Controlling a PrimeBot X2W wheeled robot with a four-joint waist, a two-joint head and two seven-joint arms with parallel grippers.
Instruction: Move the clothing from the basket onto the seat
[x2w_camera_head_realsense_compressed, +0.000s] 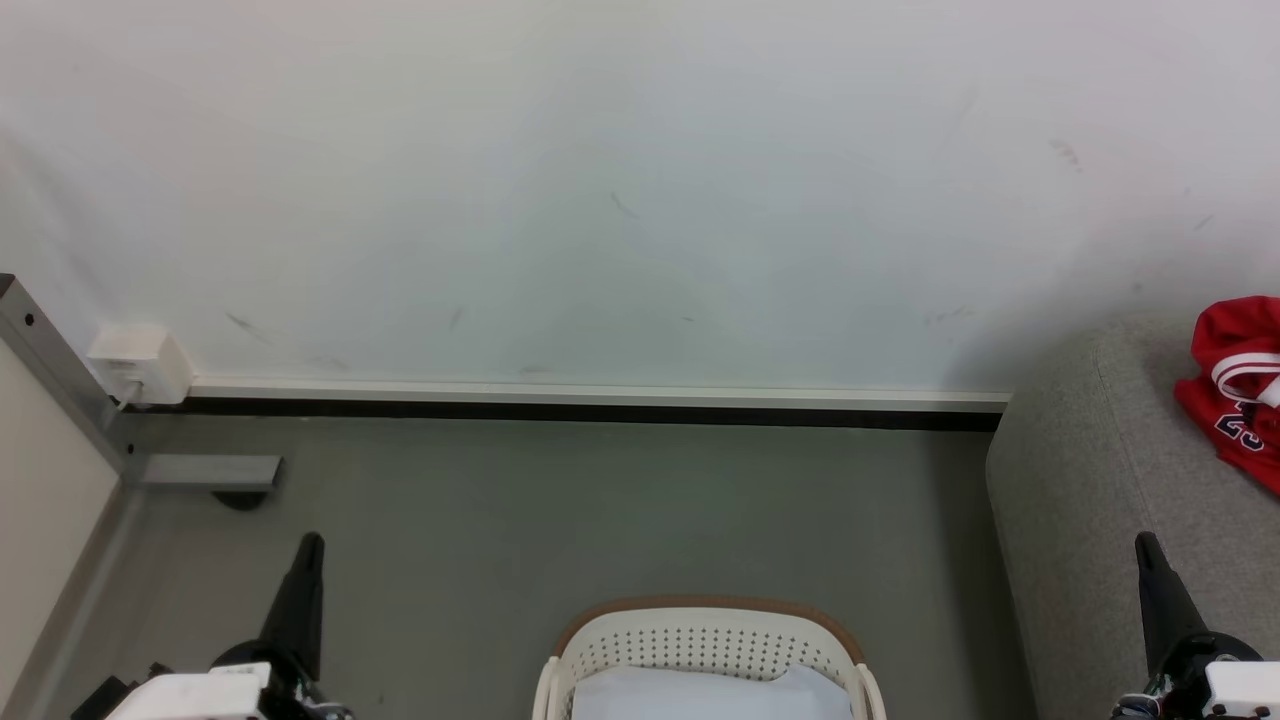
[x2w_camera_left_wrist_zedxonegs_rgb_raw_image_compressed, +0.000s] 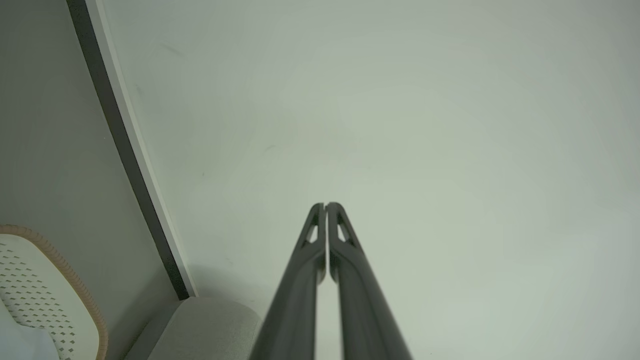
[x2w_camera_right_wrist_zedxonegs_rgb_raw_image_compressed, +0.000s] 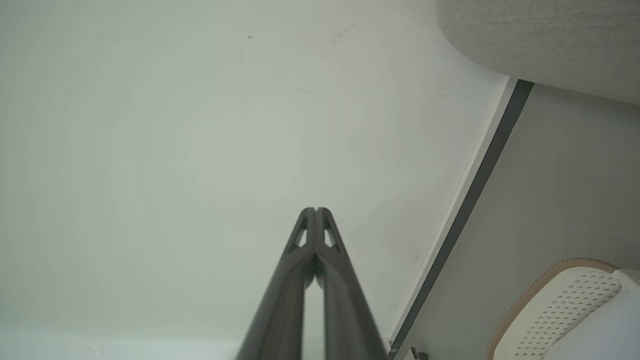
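Note:
The off-white basket (x2w_camera_head_realsense_compressed: 705, 640) with a brown rim stands on the floor at the bottom middle, with pale fabric (x2w_camera_head_realsense_compressed: 700, 695) inside it. It also shows as the basket (x2w_camera_left_wrist_zedxonegs_rgb_raw_image_compressed: 35, 295) in the left wrist view and the basket (x2w_camera_right_wrist_zedxonegs_rgb_raw_image_compressed: 560, 310) in the right wrist view. A piece of red clothing (x2w_camera_head_realsense_compressed: 1240, 385) with white trim and dark numerals lies on the grey seat (x2w_camera_head_realsense_compressed: 1090, 500) at the right. My left gripper (x2w_camera_head_realsense_compressed: 310, 545) is shut and empty, left of the basket. My right gripper (x2w_camera_head_realsense_compressed: 1145, 545) is shut and empty, in front of the seat. Both point toward the wall.
A white wall (x2w_camera_head_realsense_compressed: 600, 190) with a dark skirting strip (x2w_camera_head_realsense_compressed: 580, 410) runs across ahead. A white box (x2w_camera_head_realsense_compressed: 140, 362) and a metal post (x2w_camera_head_realsense_compressed: 50, 365) with a foot plate (x2w_camera_head_realsense_compressed: 205, 470) stand at the left. Grey floor (x2w_camera_head_realsense_compressed: 600, 510) lies between basket and wall.

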